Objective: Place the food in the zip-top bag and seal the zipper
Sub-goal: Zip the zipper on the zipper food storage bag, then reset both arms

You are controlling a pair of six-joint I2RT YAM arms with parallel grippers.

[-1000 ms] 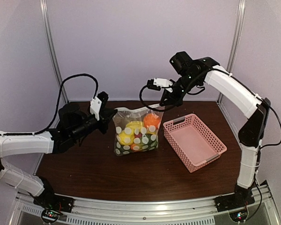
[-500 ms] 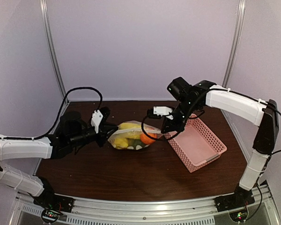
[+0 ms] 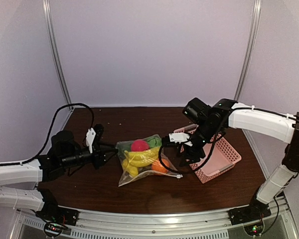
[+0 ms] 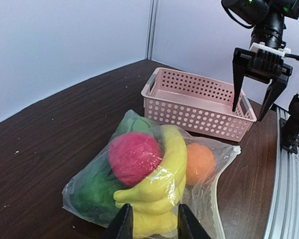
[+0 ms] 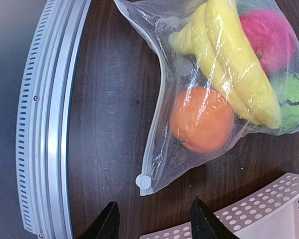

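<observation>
The zip-top bag [image 3: 145,164] lies on its side on the brown table, with the food inside it: yellow bananas [image 5: 234,64], an orange ball [image 5: 202,119], a red fruit [image 4: 134,157] and green vegetables [image 4: 92,186]. The zipper [image 5: 157,117] runs along the bag's edge facing the front rail, and its white slider [image 5: 143,181] sits at the corner by the basket. My left gripper [image 4: 154,226] is open, raised above the table at the bag's left end, with the bananas just beyond its tips. My right gripper [image 5: 154,224] is open above the table beside the slider corner, nothing between its fingers.
A pink lattice basket [image 3: 217,152] stands just right of the bag, under my right arm, its rim [image 5: 269,209] close to the right fingertip. The metal front rail [image 5: 45,124] runs along the table's near edge. Purple walls close in the back and sides.
Both grippers held the bag up by its top corners, lowered it onto the table, then opened and let go. The bag now lies flat on its side.
</observation>
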